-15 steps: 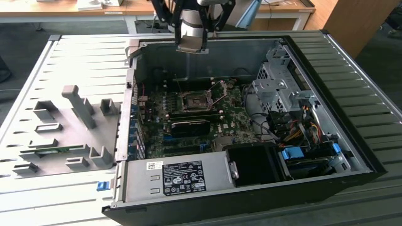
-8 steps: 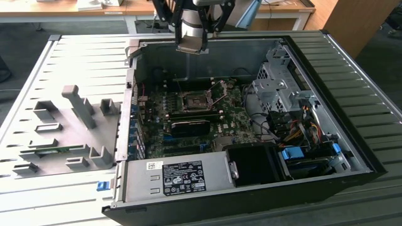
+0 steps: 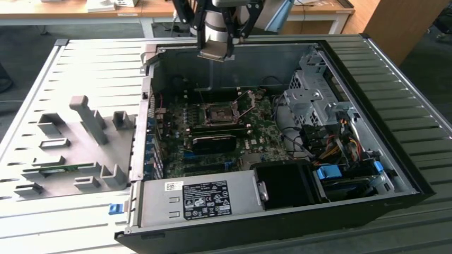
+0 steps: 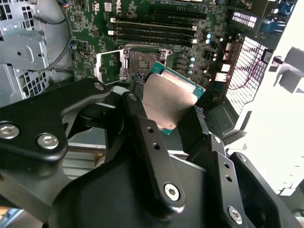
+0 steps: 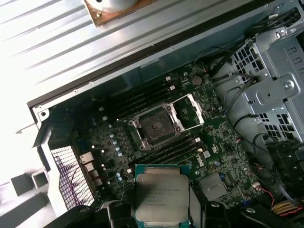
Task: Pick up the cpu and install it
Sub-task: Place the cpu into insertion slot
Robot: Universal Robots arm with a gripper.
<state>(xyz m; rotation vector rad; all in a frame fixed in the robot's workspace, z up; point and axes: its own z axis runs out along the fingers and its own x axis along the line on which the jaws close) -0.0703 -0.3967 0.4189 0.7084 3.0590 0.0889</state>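
Note:
My gripper (image 3: 216, 52) hangs above the rear wall of the open computer case (image 3: 367, 79), shut on the cpu (image 4: 172, 97). The chip is a flat square with a silver-grey metal top, green-edged, pinched by its sides between the two black fingers (image 4: 137, 102). In the first wrist view the cpu (image 5: 161, 195) shows its lid, with the gripper (image 5: 161, 202) around it. The black motherboard socket (image 3: 219, 113) lies below with its metal load plate swung open, bare inside; it also shows in both wrist views as the socket (image 4: 141, 61) and the socket (image 5: 156, 125).
Grey plastic fixture blocks (image 3: 79, 142) stand on the ribbed table at the exterior view's left. Inside the case are a metal drive cage (image 3: 318, 100), cable bundles (image 3: 339, 145), memory sticks (image 4: 152, 29) beside the socket, and the power supply (image 3: 205, 198) at the front.

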